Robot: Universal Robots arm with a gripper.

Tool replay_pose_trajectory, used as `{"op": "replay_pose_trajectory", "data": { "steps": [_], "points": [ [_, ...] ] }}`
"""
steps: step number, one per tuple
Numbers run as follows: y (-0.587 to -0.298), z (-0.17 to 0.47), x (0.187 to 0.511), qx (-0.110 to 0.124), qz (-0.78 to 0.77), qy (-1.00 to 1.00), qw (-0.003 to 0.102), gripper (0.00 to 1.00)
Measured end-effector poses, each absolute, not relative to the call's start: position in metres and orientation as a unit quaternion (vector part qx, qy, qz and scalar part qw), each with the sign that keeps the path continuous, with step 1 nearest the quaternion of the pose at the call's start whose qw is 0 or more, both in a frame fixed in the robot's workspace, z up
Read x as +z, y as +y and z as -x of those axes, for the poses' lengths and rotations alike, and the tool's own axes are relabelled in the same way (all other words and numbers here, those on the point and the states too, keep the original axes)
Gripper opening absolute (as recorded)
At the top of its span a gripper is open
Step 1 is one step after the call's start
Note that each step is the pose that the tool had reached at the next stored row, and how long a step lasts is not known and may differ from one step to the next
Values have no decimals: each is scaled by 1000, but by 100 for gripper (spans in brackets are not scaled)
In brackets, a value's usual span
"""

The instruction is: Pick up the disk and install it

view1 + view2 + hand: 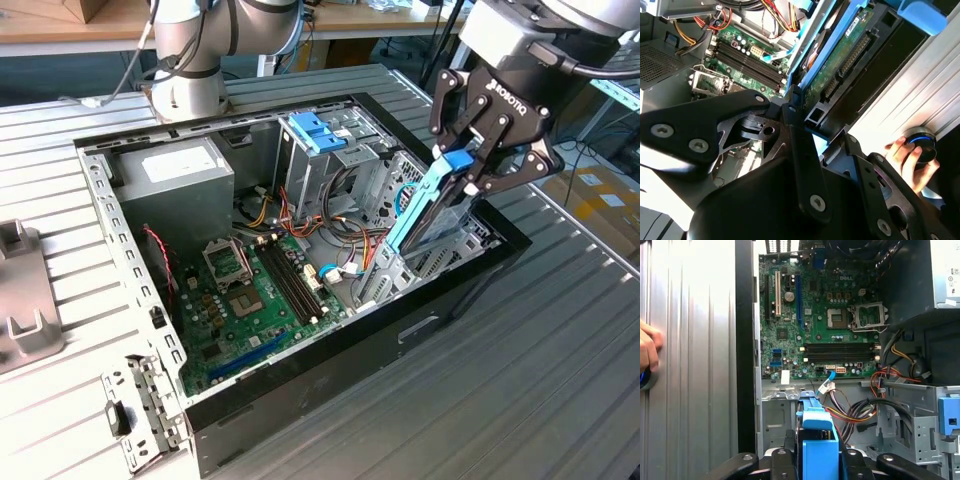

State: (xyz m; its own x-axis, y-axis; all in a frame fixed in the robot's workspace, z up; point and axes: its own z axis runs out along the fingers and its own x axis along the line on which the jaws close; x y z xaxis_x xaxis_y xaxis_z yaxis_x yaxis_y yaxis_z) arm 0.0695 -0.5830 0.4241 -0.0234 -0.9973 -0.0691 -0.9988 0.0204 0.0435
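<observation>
In the exterior view the gripper (470,163) is clenched on the disk (425,210), holding it tilted over the case's (300,370) drive bay. Both wrist views show its blue carrier between the fingers. Looks like the install step; seating it probably calls for squaring it to the bay.

Disk (425,205): glossy blue plastic carrier; claw (487,150): matt black metal.

Robotics lab: arm base (190,60) bolted to slotted aluminium table (560,340)
</observation>
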Motion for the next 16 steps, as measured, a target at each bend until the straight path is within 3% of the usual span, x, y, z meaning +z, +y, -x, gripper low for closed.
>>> {"op": "replay_pose_trajectory", "data": {
  "steps": [16],
  "points": [
    [-583,-69,420,39,699,714,9,37]
  ]
}}
